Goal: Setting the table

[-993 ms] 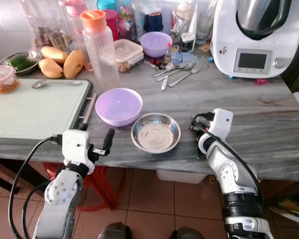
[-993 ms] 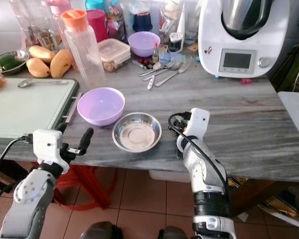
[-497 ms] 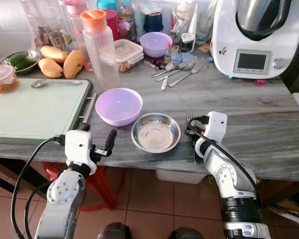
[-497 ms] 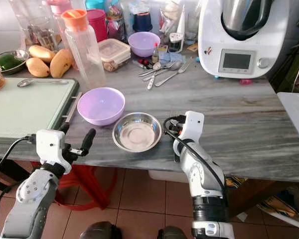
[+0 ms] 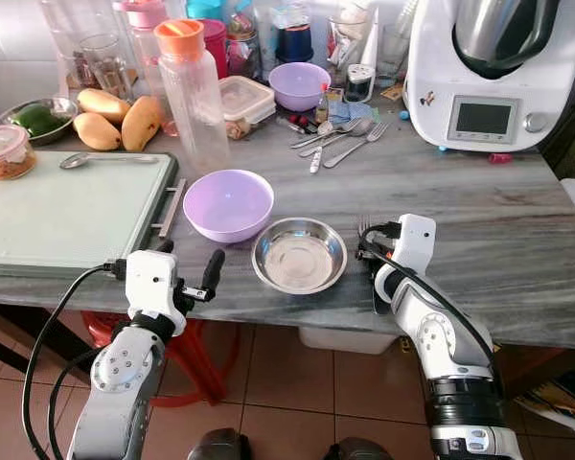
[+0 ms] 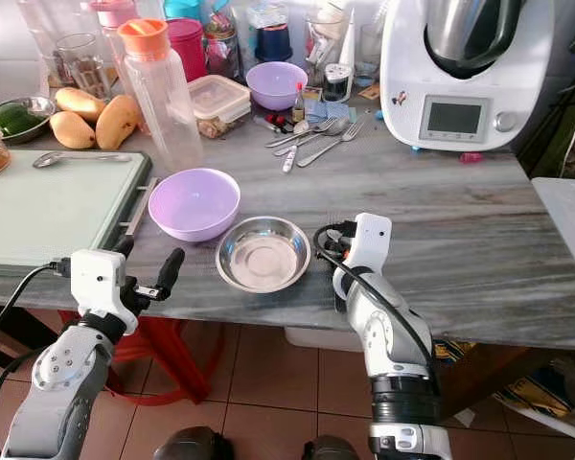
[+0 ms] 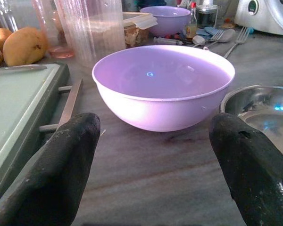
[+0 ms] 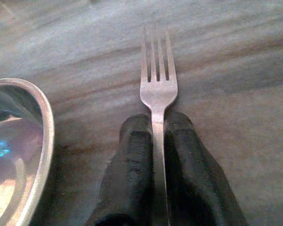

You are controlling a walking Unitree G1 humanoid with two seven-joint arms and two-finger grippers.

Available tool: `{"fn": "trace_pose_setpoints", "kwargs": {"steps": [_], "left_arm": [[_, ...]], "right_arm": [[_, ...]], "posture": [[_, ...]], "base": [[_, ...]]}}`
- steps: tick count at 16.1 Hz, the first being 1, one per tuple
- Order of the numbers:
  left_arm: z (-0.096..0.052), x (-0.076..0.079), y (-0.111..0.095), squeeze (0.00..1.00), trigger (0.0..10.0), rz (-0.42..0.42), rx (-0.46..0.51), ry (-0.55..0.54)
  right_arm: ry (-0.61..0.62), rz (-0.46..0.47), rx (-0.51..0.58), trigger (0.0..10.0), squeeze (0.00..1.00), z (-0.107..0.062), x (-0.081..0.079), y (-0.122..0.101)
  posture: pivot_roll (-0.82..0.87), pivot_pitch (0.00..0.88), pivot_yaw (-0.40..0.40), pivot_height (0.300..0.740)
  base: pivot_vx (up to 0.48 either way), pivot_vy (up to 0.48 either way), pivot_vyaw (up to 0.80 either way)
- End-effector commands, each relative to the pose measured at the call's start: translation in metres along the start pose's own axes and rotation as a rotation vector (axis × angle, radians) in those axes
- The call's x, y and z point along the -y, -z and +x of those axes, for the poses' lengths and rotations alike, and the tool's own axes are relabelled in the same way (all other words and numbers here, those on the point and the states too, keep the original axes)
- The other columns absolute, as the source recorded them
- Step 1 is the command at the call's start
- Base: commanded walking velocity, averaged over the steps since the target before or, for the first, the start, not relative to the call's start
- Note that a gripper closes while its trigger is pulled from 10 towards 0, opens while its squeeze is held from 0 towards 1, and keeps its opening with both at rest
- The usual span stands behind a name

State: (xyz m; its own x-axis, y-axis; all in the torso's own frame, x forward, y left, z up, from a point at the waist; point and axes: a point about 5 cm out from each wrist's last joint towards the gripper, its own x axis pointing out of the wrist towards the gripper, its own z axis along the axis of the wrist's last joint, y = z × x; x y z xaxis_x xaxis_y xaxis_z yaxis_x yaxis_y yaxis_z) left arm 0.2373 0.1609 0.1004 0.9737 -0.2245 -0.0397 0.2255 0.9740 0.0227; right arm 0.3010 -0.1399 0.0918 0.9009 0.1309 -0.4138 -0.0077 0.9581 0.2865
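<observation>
My right gripper (image 8: 158,136) pinches the fork (image 8: 157,84), handle hidden; my left gripper (image 7: 155,155) gapes empty near the counter edge (image 5: 268,309).

The grey stone counter (image 5: 517,230) has a purple bowl (image 5: 228,204) on it, with a shiny metal bowl (image 5: 299,255) just beside it. A green board (image 5: 67,213) lies at the left, and a big white machine (image 5: 489,72) stands at the back. Spoons and forks (image 5: 337,137) lie near another purple bowl (image 5: 300,84), with a tall plastic bottle (image 5: 194,94) close by.
</observation>
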Motion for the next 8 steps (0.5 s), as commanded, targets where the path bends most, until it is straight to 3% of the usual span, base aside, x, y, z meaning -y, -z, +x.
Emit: {"fn": "trace_pose_setpoints", "kwargs": {"steps": [1,8], "left_arm": [[0.0026,0.0003,-0.0001,0.0,10.0,0.006,-0.006,0.001],[0.0042,0.0013,0.0004,0.0,10.0,0.004,-0.008,-0.001]], "right_arm": [[0.006,0.01,-0.074,10.0,1.0,0.0013,0.0017,0.0149],[0.0,-0.028,-0.044,10.0,1.0,-0.0003,0.004,0.0101]], "posture": [[-0.01,0.015,0.026,0.719],[-0.01,0.012,0.024,0.719]], "base": [[0.0,0.0,0.0],[0.0,0.0,0.0]]}}
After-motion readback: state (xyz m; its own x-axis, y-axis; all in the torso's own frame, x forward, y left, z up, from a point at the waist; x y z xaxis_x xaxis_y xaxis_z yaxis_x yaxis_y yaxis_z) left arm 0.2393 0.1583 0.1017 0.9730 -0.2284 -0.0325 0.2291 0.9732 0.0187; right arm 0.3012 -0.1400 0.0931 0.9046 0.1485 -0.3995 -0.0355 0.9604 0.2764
